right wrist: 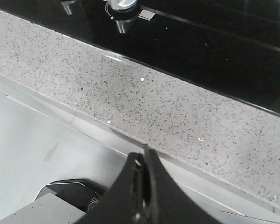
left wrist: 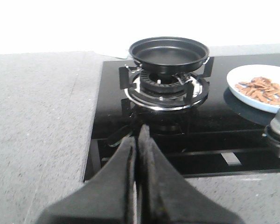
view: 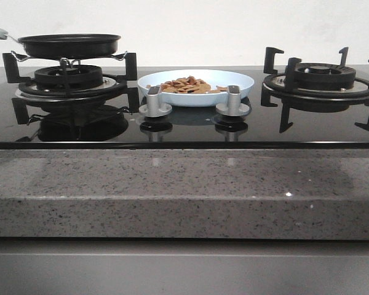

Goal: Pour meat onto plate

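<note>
While the meat (view: 186, 85) lies piled on the plate (view: 243, 82) (between two burners), the pan (view: 69, 44) sits apart. The left gripper (left wrist: 138, 140) and right gripper (right wrist: 143, 161) are both pressed together, holding nothing.

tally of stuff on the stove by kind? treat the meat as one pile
Burners: 2
Knobs: 2
Pan: 1
Plate: 1
Meat pile: 1
Total: 7
</note>
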`<state>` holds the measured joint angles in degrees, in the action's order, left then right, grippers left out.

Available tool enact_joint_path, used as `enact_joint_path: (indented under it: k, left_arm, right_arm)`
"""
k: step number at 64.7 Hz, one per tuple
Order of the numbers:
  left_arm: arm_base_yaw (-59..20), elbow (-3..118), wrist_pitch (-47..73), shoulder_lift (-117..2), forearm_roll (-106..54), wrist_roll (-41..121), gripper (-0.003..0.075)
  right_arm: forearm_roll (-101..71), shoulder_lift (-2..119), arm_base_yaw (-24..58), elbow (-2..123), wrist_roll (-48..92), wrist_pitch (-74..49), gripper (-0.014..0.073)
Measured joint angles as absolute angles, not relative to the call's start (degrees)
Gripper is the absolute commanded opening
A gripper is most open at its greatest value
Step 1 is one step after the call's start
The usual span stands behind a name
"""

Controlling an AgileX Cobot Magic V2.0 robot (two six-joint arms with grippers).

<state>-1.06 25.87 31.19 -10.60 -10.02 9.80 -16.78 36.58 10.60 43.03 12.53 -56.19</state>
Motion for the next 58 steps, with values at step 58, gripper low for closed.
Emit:
enact_joint_path:
  k: [58]
  left_arm:
    - [-0.5,-0.2,-2.6,0.1,-3.3,1.3,-0.0020]
  right_arm:
    - [-16.9,36.6,10.6,43.0,12.5,-56.3,-0.0115]
